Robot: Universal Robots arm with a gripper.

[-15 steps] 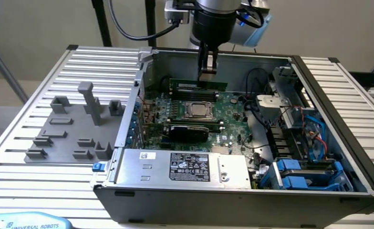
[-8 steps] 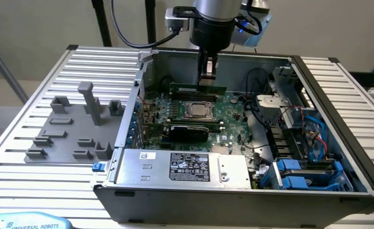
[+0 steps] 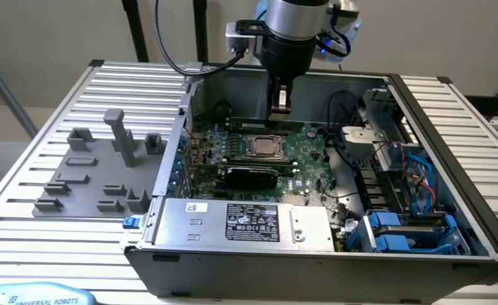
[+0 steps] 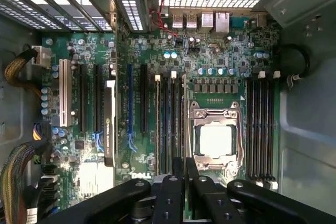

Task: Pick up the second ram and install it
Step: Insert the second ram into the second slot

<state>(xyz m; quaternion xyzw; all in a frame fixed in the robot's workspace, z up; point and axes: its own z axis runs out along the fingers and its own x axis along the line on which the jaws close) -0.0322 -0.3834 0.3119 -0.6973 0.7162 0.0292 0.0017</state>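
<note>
Open computer case (image 3: 317, 270) on slatted table (image 3: 139, 82): jaws grip second ram (image 3: 253, 122)

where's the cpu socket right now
In the exterior view the cpu socket sits in the middle of the green board inside the open case, between the pincer and the grey power supply box.

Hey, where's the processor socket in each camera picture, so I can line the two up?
Exterior view: processor socket at the motherboard's middle, just nearer the camera than the fingers.
Wrist view: processor socket between two banks of memory slots, just beyond the fingers.
Shared landmark: the fingers, close beside the socket.
</note>
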